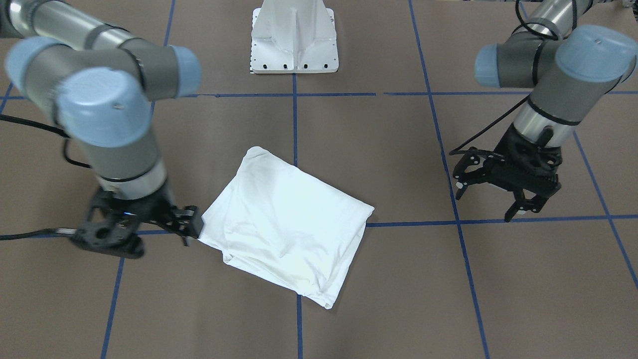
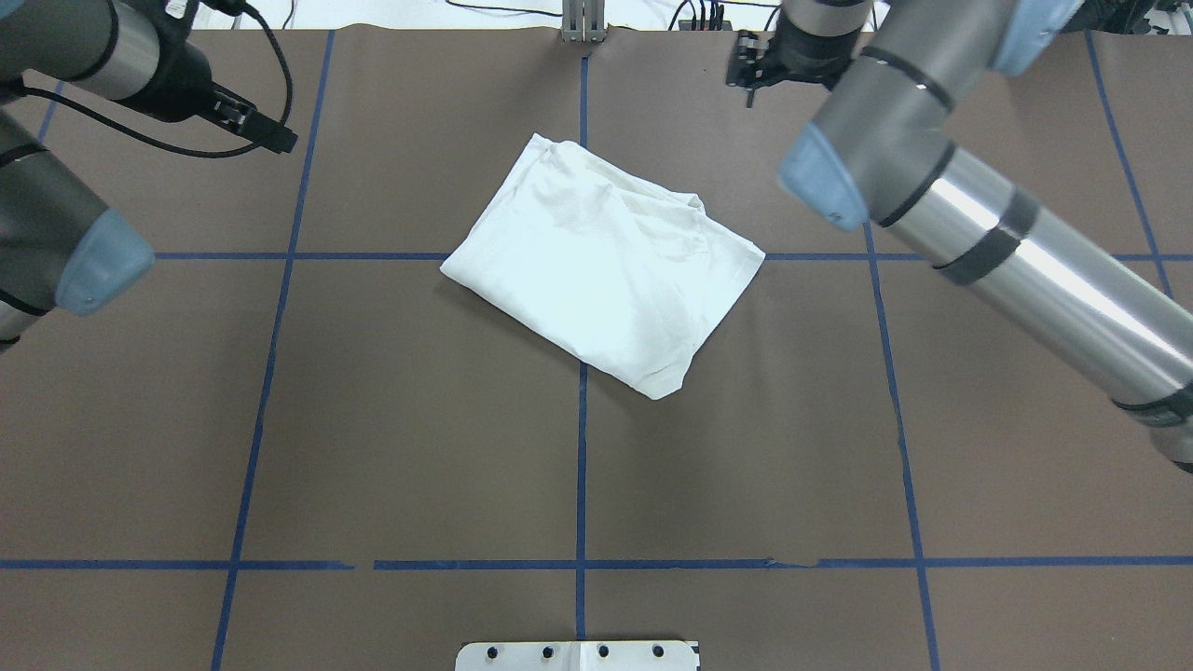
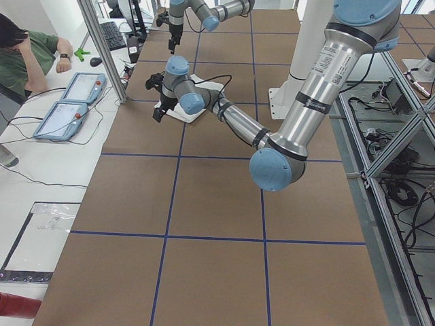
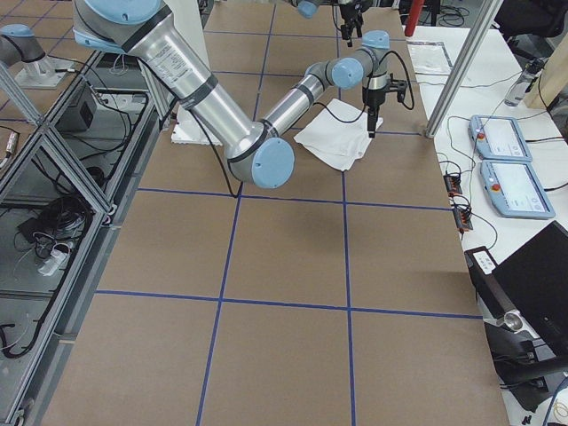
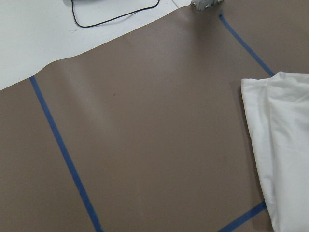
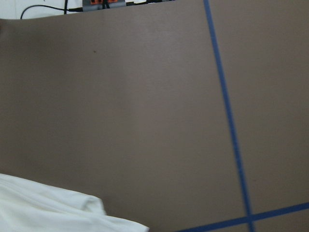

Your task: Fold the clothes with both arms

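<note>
White long-sleeved shirt (image 1: 284, 219), folded into a compact, slightly rumpled rectangle, lies flat on the brown paper-covered table (image 1: 398, 289), which is marked with blue tape lines. It sits skewed to the grid and covers one crossing of the tape. No printed text or collar shows on its upper face.

The black two-finger left gripper (image 1: 489, 199), on its silver-grey arm with light blue joint caps, hangs above the table with its fingers spread wide and nothing between them. The shirt is well apart from it, off to the side, with bare table between the two. The left wrist view catches only one folded edge of the shirt at its border.

The black right gripper (image 1: 193, 222) hangs above the table on the shirt's other side, so the shirt lies between the two grippers. Its fingers are spread wide with nothing in them. In the front-facing view its tip sits just beside a corner of the shirt; the overhead view shows it apart. The white metal pedestal base (image 1: 294, 37) stands beyond the shirt, between the two arms.
</note>
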{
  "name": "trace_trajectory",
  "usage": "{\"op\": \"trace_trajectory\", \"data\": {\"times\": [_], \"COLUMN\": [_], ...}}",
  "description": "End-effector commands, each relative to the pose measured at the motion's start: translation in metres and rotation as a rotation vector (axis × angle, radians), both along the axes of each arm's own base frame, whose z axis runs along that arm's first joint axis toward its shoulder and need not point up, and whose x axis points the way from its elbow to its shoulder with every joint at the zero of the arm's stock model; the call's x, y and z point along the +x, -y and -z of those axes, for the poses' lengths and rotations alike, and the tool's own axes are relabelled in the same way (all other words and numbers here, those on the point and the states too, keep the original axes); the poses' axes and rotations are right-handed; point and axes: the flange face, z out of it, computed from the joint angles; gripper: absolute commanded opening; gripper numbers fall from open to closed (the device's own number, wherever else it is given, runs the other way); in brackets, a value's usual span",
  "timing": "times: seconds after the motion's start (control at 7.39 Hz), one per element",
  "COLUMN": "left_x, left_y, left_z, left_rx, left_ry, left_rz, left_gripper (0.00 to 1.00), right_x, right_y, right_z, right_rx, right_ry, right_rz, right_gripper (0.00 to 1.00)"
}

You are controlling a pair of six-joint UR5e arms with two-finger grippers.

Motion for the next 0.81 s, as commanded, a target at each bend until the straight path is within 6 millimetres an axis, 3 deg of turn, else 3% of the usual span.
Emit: {"op": "trace_trajectory", "data": {"times": [0.0,0.14,0.27,0.41,0.54,0.68], "left_x": [-0.121,-0.176,-0.21,-0.227,-0.244,-0.289], "left_y": [0.003,-0.015,-0.041,-0.065,-0.077,-0.078], "left_z": [-0.061,-0.116,-0.159,-0.2,-0.244,-0.255], "left_rx": [0.022,-0.024,-0.095,-0.17,-0.257,-0.29], "left_ry": [0.135,0.131,0.107,0.116,0.139,0.13], "left_rz": [-0.091,-0.099,-0.077,-0.054,-0.016,0.072], "left_gripper": [1.0,1.0,1.0,1.0,1.0,1.0], "right_x": [0.172,0.243,0.299,0.338,0.354,0.37], "right_y": [-0.043,-0.063,-0.089,-0.122,-0.164,-0.21], "right_z": [-0.103,-0.168,-0.227,-0.279,-0.327,-0.366], "right_rx": [0.081,0.103,0.125,0.097,0.033,0.026], "right_ry": [-0.024,-0.005,-0.002,-0.004,0.007,0.028], "right_rz": [0.226,0.306,0.378,0.399,0.387,0.349], "right_gripper": [1.0,1.0,1.0,1.0,1.0,1.0]}}
